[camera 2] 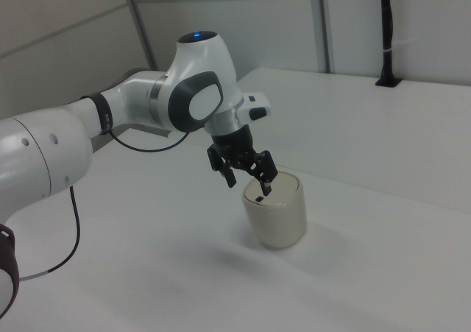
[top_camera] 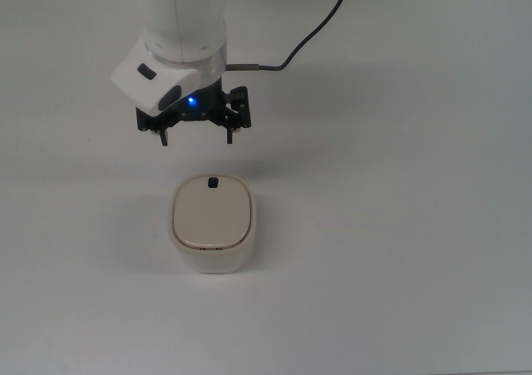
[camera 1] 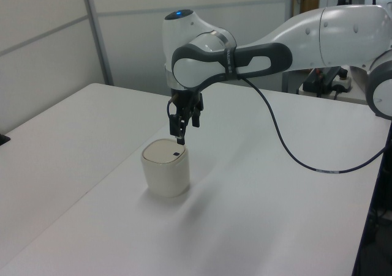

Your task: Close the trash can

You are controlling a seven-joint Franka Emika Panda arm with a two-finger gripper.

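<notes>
The trash can [top_camera: 213, 225] is a small cream-white bin standing on the white table. Its beige lid [top_camera: 212, 210] lies flat on the rim, with the tiny black knob [top_camera: 213, 181] at the edge nearest the arm. In the left view the trash can [camera 1: 165, 171] is just below the arm's wrist, and in the right view the trash can [camera 2: 277, 213] stands below and to the right of the hand. My gripper [top_camera: 197, 137] hangs open above the table, apart from the lid and toward the top view's top. Nothing sits between its fingers. The same gripper [camera 1: 178, 133] [camera 2: 249, 182] hovers just over the knob side.
A black cable [top_camera: 309, 32] runs from the wrist toward the top view's upper right. The white table [top_camera: 399, 225] spreads wide around the can. A black post [camera 2: 385, 34] stands at the table's far edge in the right view. Wall panels [camera 1: 55, 37] rise behind the table.
</notes>
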